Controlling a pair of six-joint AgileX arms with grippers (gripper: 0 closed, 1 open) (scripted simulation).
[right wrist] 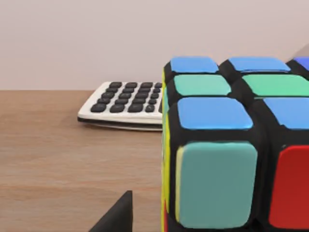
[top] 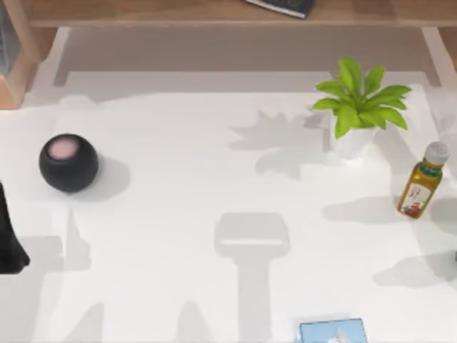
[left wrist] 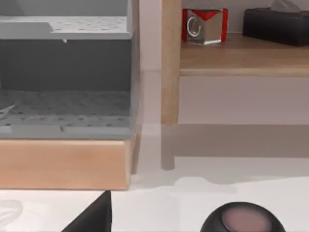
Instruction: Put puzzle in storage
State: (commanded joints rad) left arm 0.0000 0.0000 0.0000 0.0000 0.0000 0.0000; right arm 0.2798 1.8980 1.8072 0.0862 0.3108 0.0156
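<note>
- White table below a wooden shelf running along its far edge; pale wall behind.
- Near the table's left edge: black round speaker with a pink top.
- Toward the far right corner: green plant in a white pot. At the right edge, an oil bottle, standing slightly tilted.
- At the near edge, right of centre: part of a blue box.
- Left arm sits at the left edge of the table, a dark shape on the near side of the speaker. Claw state: cannot tell.
- Left wrist view: grey perforated tray unit on a wooden base, a wooden post, and a shelf board carrying a red-and-clear block and a black tissue box.
- Right wrist view: puzzle cube very close to the camera, resting on a wooden surface, blue, green, teal and red tiles showing. White calculator lies behind it, apart.
- Right claw: cannot tell whether wide, narrow or holding the cube.
</note>
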